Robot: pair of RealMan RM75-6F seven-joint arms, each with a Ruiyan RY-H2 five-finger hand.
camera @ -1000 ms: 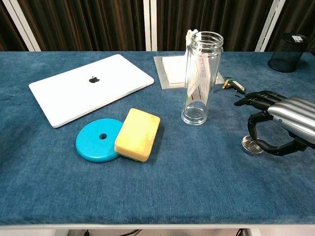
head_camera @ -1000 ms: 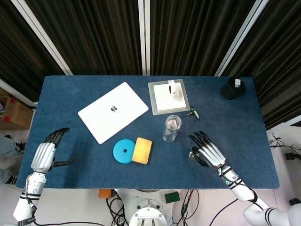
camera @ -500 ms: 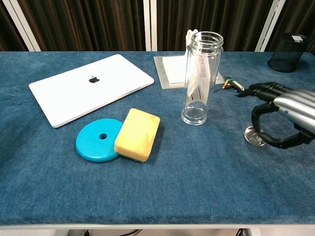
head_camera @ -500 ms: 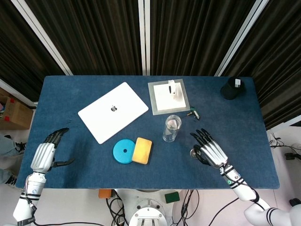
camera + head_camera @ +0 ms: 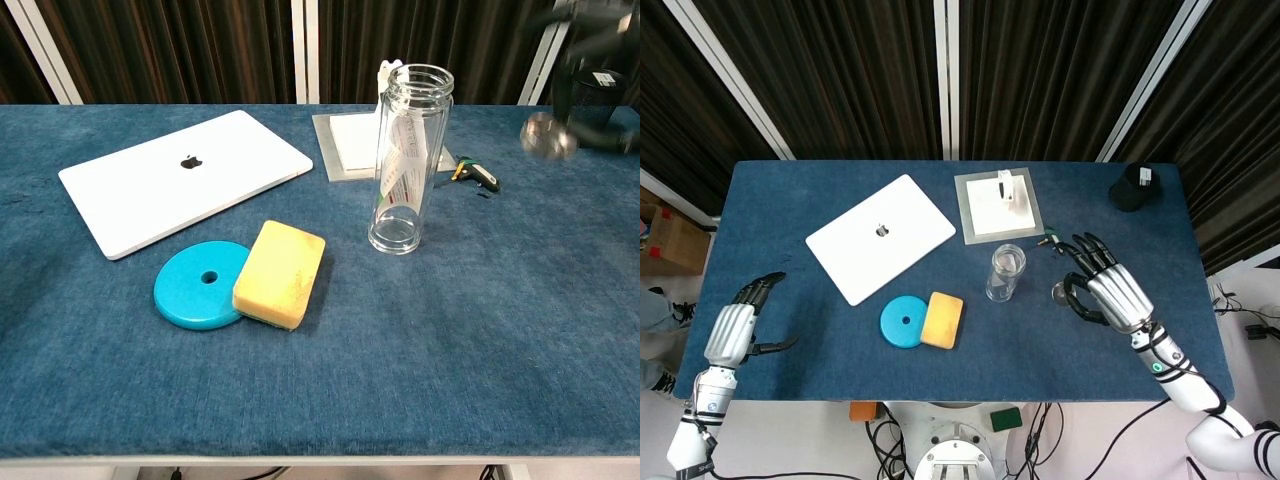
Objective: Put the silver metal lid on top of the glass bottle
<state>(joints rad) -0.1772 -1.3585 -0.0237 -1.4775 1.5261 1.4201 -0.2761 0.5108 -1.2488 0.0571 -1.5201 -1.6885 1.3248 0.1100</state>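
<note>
The right hand (image 5: 1110, 292) had come up off the table since a moment earlier, carrying the silver metal lid (image 5: 546, 135) with it; the lid, which had lain on the cloth, now hung in the air to the right of the glass bottle (image 5: 405, 160), roughly level with its mouth. In the chest view the hand was blurred and cut off by the top right corner, so how its fingers lay was hard to read there, though from above the lid sat pinched at its thumb side.

Nearest, at the left edge, the left hand (image 5: 736, 325) hovered with fingers loosely curled and nothing in them. Further in lay the blue disc (image 5: 198, 297) with the yellow sponge (image 5: 281, 272) overlapping its right side. The bottle stood upright and uncapped near the middle. Beyond were the white laptop (image 5: 185, 176), closed, and a white pad (image 5: 348, 141) partly hidden behind the bottle. At the far right corner stood a black mesh cup (image 5: 1132, 187).
</note>
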